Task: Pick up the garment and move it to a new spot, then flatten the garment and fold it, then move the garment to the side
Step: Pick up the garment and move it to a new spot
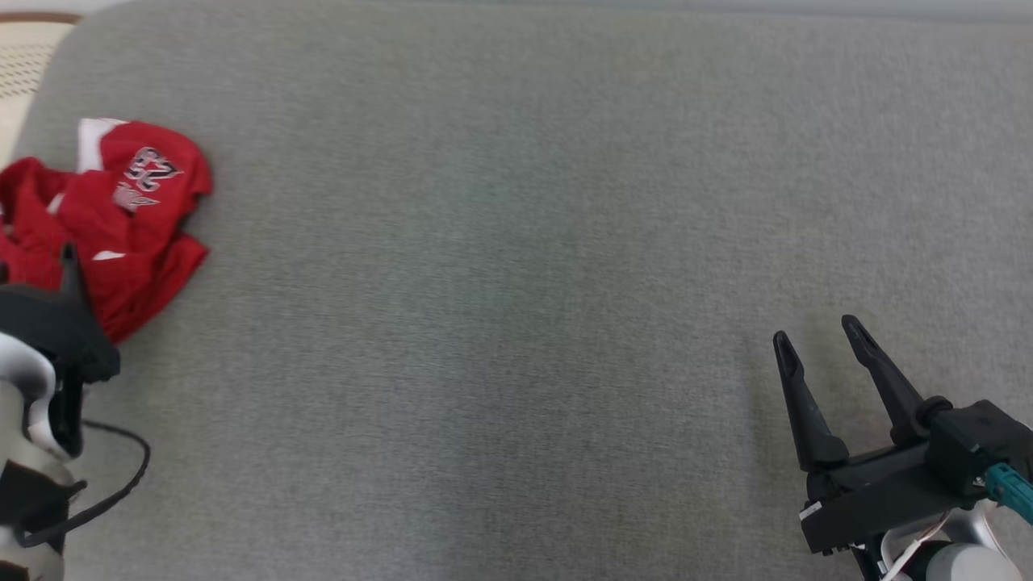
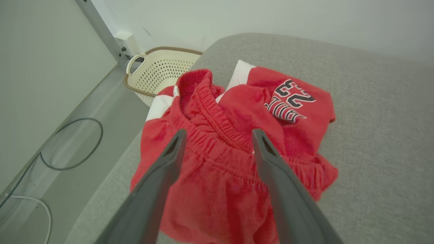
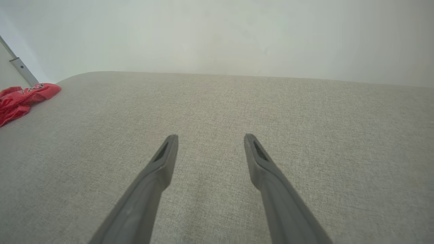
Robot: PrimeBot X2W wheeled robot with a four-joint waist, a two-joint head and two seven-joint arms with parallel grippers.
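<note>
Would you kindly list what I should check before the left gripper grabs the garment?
1. Left gripper open: ok.
2. Left gripper aimed at garment: ok, the waistband lies between its fingers in the wrist view.
3. Fingers touching the garment: cannot tell.
4. Bare cushion for a new spot: ok.
5. Right gripper open and apart from the garment: ok.

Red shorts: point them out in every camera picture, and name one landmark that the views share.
Head view: the red shorts lie at the far left edge, about mid-height.
Left wrist view: the red shorts take the centre, crumpled, just past the open left hand.
Right wrist view: the red shorts look small, at the far left edge.
Shared landmark: the grey cushion under them, near its rounded corner.
</note>
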